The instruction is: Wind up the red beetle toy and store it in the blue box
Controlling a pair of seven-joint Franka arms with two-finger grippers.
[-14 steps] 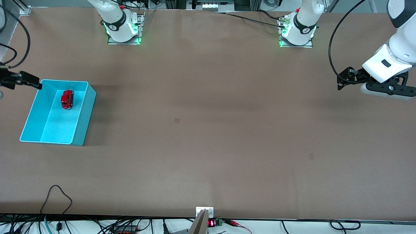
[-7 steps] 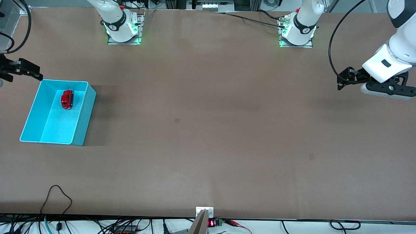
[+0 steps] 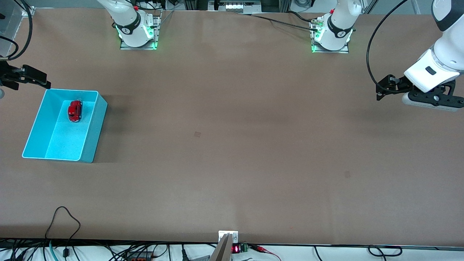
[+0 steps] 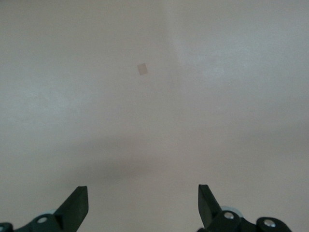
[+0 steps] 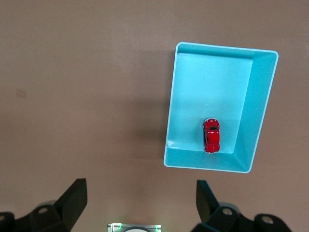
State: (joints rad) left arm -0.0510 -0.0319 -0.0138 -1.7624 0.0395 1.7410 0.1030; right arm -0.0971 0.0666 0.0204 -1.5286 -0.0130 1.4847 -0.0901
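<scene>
The red beetle toy [image 3: 75,110] lies in the blue box [image 3: 92,134], at the box's end farther from the front camera. The box stands at the right arm's end of the table. My right gripper [image 3: 27,78] is open and empty, up in the air just off the box's corner nearest the table's end. The right wrist view shows the toy [image 5: 211,135] in the box [image 5: 258,106] well clear of that gripper [image 5: 140,193]. My left gripper [image 3: 382,88] waits open and empty over bare table at the left arm's end; its wrist view [image 4: 142,198] shows only tabletop.
The arm bases [image 3: 137,32] [image 3: 331,36] stand along the table's edge farthest from the front camera. Small tape marks [image 3: 197,134] [image 3: 347,174] lie flat on the brown table. A black cable loop [image 3: 65,217] lies near the front edge.
My right gripper has drawn back from the box's corner, away from the front camera and off the rim. The toy, the box and the left arm have not moved.
</scene>
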